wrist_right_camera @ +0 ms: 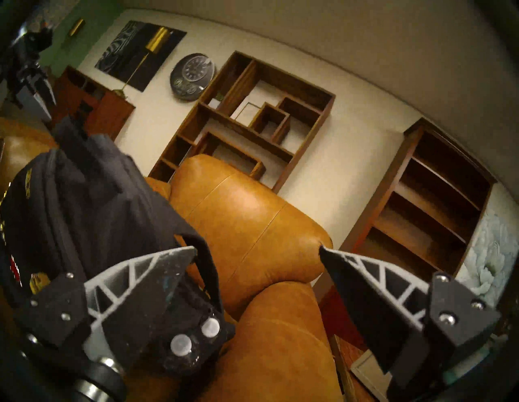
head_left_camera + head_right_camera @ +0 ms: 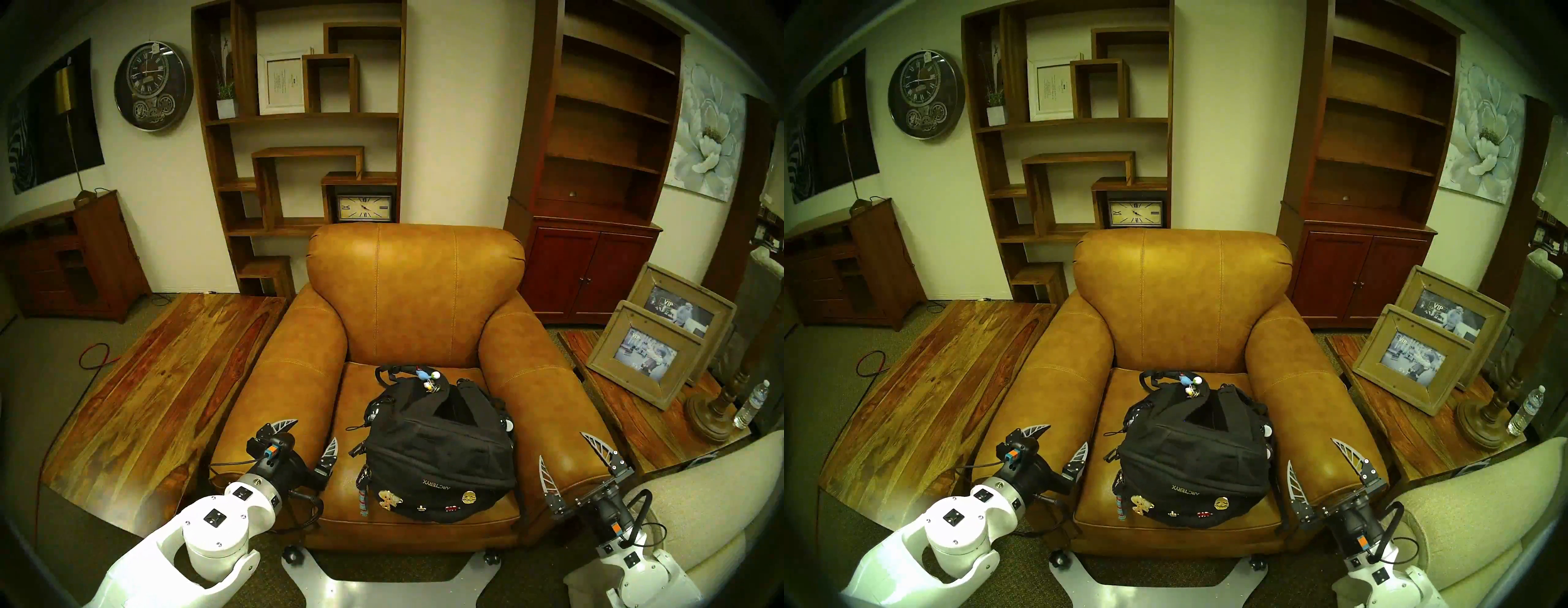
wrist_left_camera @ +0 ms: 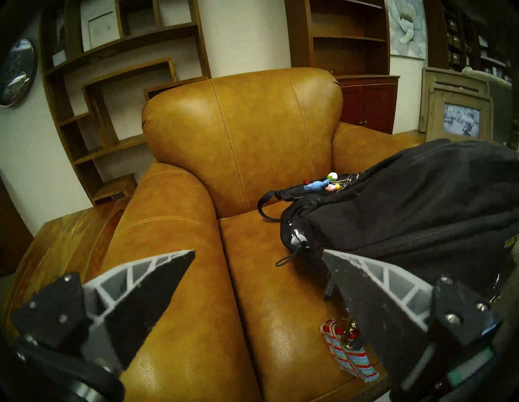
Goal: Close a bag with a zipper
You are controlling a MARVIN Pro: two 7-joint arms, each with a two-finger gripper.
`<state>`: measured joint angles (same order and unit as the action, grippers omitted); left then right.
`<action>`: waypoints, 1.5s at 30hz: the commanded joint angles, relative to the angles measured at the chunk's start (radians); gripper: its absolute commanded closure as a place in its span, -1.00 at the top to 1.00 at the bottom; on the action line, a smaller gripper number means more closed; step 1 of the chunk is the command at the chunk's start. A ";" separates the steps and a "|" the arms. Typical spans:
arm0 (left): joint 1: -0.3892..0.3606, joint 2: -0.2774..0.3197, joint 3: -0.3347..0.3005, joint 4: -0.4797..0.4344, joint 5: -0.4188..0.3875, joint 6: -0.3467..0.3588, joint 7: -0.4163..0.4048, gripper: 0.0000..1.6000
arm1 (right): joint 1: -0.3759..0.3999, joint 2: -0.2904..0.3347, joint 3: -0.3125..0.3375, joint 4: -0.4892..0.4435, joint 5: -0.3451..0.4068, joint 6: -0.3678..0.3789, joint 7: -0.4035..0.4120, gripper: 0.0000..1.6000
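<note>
The black backpack (image 2: 437,450) lies on the armchair seat, yellow ARC'TERYX lettering (image 2: 437,484) and enamel pins toward me, charms (image 2: 428,380) at its far end and a striped tassel (image 2: 362,501) at its near left. A long curved zipper line (image 2: 424,465) runs above the lettering; I cannot make out its pull. A dark triangular gap (image 2: 456,409) shows near the far end. My left gripper (image 2: 315,429) is open and empty, just left of the bag (image 3: 421,210). My right gripper (image 2: 562,446) is open and empty over the right armrest, beside the bag (image 1: 84,196).
The tan leather armchair (image 2: 415,297) has thick armrests on both sides of the bag. A wooden table (image 2: 169,382) stands at the left. A side table at the right holds picture frames (image 2: 649,361), a lamp base and a water bottle (image 2: 753,403). A beige sofa (image 2: 700,488) is near my right arm.
</note>
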<state>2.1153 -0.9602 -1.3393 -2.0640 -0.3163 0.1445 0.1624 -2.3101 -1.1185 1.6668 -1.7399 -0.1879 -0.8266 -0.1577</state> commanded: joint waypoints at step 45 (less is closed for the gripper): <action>0.279 0.091 -0.195 -0.202 -0.139 0.106 -0.032 1.00 | -0.295 0.105 -0.023 -0.436 0.734 0.656 0.183 1.00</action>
<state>2.4219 -0.8622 -1.5475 -2.2652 -0.4629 0.2629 0.1285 -2.6206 -1.0114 1.6445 -2.1687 0.5181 -0.1481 0.0026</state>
